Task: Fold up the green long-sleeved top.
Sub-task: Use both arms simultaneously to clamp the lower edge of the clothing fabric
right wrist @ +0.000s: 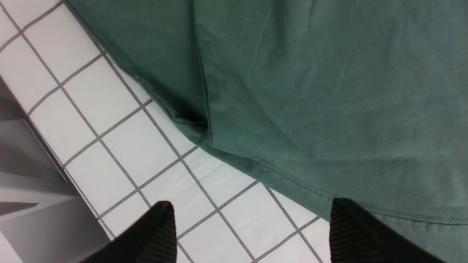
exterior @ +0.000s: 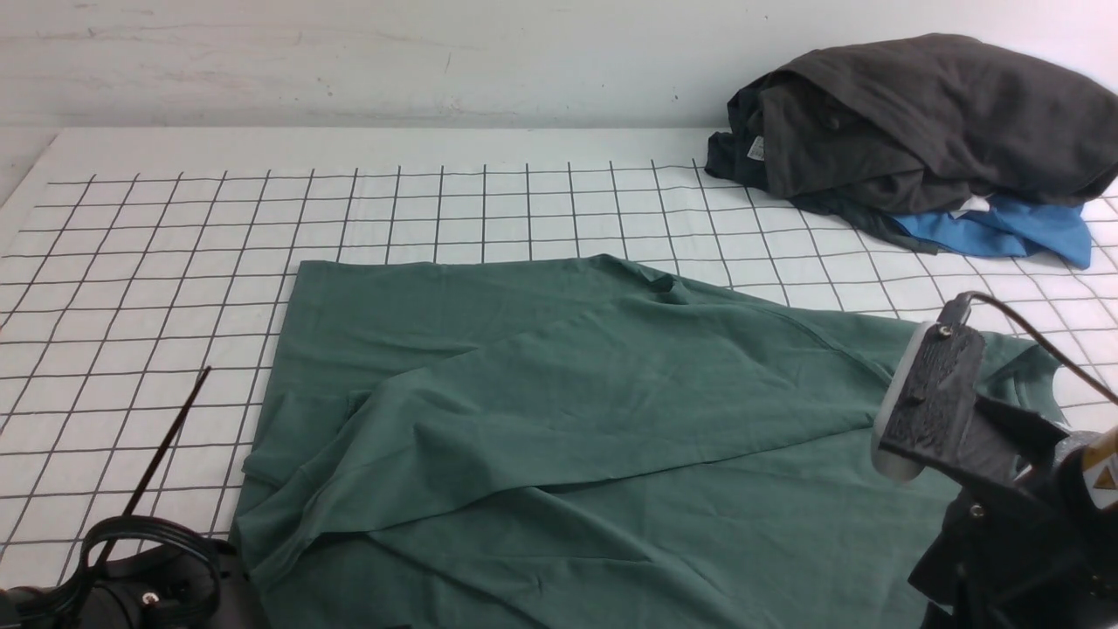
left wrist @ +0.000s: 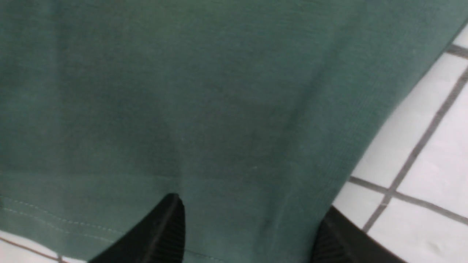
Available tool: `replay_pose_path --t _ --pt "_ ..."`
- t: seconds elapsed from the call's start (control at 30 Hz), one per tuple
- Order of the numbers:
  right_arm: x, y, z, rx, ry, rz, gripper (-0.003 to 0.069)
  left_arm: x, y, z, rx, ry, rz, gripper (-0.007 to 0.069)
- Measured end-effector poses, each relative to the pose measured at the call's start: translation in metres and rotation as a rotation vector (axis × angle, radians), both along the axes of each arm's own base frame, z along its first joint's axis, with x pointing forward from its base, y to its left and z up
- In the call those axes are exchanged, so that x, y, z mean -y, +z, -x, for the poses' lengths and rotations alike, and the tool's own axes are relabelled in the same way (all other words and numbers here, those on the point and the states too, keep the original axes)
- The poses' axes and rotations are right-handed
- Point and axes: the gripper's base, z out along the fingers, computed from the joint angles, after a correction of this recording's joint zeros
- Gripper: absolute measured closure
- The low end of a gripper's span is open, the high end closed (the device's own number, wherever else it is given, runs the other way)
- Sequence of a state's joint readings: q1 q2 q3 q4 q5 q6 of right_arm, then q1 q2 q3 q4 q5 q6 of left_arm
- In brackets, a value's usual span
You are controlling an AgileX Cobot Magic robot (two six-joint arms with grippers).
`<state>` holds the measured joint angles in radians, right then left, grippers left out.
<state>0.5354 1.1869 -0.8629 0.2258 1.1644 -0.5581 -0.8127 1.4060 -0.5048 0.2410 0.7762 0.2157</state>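
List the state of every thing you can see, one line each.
green long-sleeved top, spread out, partly folded over itself, not held
left end effector, open, over the top
right end effector, open, over the top's hem
dark heap of clothes, piled up
blue garment, partly under that heap

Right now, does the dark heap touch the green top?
Apart. The front view shows a strip of bare grid cloth between the dark heap and the nearest edge of the green top.
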Motion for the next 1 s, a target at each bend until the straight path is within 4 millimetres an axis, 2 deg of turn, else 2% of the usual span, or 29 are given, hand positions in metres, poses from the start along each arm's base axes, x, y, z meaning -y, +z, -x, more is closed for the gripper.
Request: replay_pose_path --t 0.1,0.17,0.3,0.33,0.37,0.5,0.77,0.87,0.93,0.97,1.0 --pt "0.0 0.0 0.0 0.001 0.0 -0.001 0.0144 0.0 0.0 0.0 0.004 -0.002 0.003 0.0274" --pt "0.0 0.0 0.0 0.0 -0.001 -0.003 0.0144 0.001 0.0 -0.001 0.01 0.0 0.01 0.0321" --pt "-0.001 0.0 0.0 -0.002 -0.002 -0.008 0.0144 0.001 0.0 -0.001 0.01 0.015 0.015 0.0438" --pt "-0.001 0.0 0.0 -0.002 -0.002 -0.008 0.0144 0.001 0.0 -0.001 0.01 0.018 0.016 0.0444" --pt "-0.001 0.0 0.0 -0.002 -0.002 -0.007 0.0144 0.001 0.0 -0.001 0.009 0.033 0.019 0.0505" --pt "0.001 0.0 -0.001 0.013 0.005 0.017 0.0144 0.002 0.001 -0.001 0.011 0.057 0.022 0.0608" --pt "0.011 -0.003 -0.011 0.11 0.063 0.155 0.0144 0.001 0.017 -0.006 -0.035 0.107 -0.066 0.0618" --pt "0.012 -0.01 -0.017 0.108 0.079 0.212 0.0144 -0.003 0.018 -0.009 -0.054 0.137 -0.074 0.0618" --pt "0.011 -0.019 -0.022 0.084 0.091 0.252 0.0144 -0.007 0.018 -0.011 -0.07 0.162 -0.066 0.0618" --pt "0.011 -0.032 -0.024 0.05 0.101 0.282 0.0144 -0.009 0.018 -0.012 -0.085 0.184 -0.055 0.0618" --pt "0.011 -0.032 -0.024 0.051 0.101 0.28 0.0144 -0.009 0.018 -0.013 -0.086 0.186 -0.053 0.0618"
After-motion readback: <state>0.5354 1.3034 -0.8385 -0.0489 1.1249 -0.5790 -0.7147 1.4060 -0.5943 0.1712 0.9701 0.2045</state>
